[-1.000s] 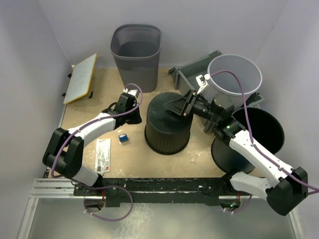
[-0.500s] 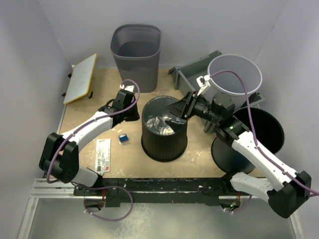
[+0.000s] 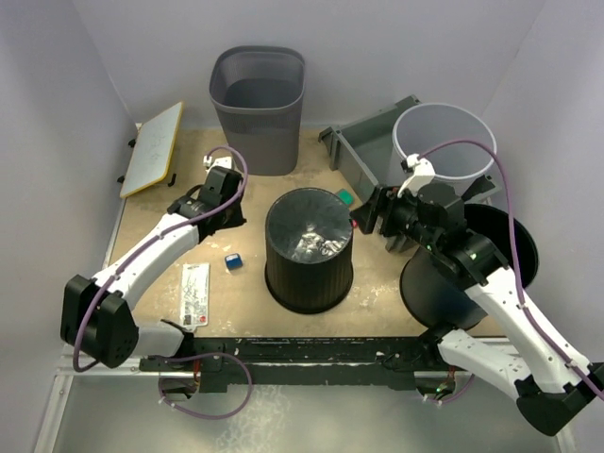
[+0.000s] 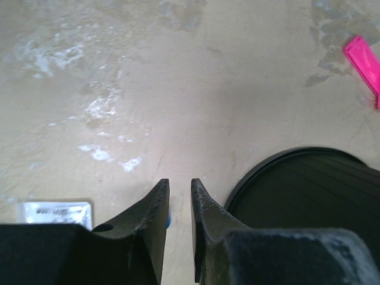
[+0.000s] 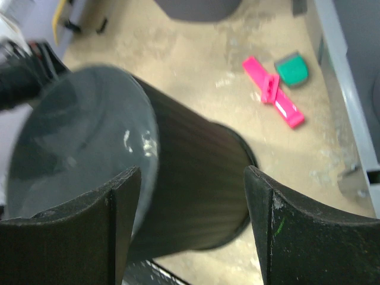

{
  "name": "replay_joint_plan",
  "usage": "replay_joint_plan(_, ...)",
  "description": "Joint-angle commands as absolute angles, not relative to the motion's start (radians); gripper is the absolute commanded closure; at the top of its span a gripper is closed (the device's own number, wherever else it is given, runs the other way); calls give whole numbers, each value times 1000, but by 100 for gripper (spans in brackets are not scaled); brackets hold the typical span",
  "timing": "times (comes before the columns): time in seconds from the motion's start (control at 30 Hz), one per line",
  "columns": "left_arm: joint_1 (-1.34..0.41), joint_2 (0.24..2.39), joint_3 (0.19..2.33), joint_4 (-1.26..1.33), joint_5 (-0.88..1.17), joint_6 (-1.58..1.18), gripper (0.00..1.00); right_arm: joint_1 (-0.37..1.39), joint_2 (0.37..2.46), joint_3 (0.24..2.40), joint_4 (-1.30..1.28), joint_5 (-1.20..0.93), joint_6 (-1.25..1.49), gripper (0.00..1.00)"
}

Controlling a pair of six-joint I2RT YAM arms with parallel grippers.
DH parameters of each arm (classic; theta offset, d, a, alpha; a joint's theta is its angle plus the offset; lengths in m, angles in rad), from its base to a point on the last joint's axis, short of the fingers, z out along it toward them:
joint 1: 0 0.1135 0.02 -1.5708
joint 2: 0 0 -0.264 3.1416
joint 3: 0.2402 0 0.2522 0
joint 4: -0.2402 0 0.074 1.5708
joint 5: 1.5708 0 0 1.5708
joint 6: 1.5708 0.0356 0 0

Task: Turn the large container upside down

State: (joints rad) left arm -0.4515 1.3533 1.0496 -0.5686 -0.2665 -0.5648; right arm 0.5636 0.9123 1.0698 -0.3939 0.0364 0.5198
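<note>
Both arms have drawn back from the black bin [image 3: 310,247], which now stands mid-table with its axis upright, closed base up and flared mouth down. It looks already inverted. Just off its 3 o'clock side, and nearer, the right gripper [image 5: 193,178] is spread wide. At 9 o'clock the left gripper [image 4: 179,185] is nearly closed and empty.
</note>
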Motion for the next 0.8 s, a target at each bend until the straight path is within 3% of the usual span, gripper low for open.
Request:
replay_joint_plan(0.0, -411, 1286, 1082, -654, -327, -571, 81, 566, 852, 1007, -480, -91, 448, 26)
replay_joint_plan(0.23, -381, 1186, 1148, -752, -357, -572, 78, 567, 860, 930, -295, -440, 475, 22)
replay_joint_plan(0.4, -377, 1147, 1259, -842, -347, -570, 77, 567, 946, 855, -39, -559, 605, 21)
replay_joint_plan(0.63, -376, 1042, 1322, -798, -240, -584, 76, 567, 1126, 883, 277, -523, 746, 22)
replay_joint_plan(0.77, -377, 1019, 1363, -801, -222, -555, 73, 567, 1199, 995, 189, -498, 688, 21)
